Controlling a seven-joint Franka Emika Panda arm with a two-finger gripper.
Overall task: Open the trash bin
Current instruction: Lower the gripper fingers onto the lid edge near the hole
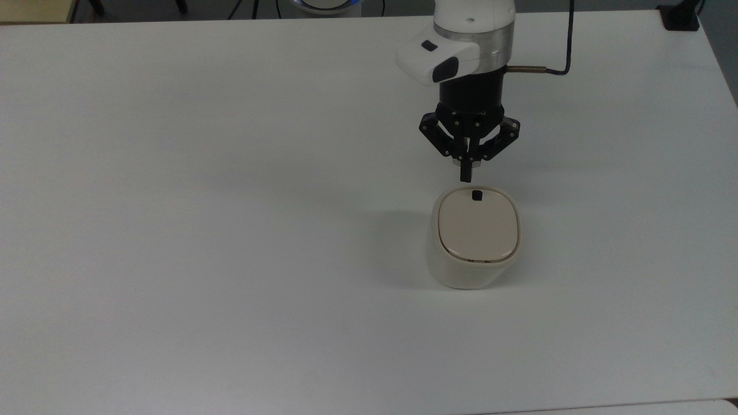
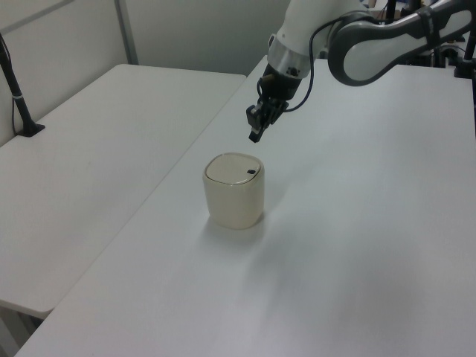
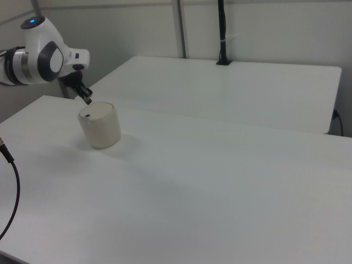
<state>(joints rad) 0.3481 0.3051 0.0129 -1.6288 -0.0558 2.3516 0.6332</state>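
Smooth matte white table carries the rounded-square cream plastic trash bin, flat beige lid shut, its black button just below the empty gripper, fingers pressed together.

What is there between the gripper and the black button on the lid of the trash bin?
Nothing. In the left view, open air separates the shut gripper from the black button on the trash bin; the top view shows the bare lid rim between them.
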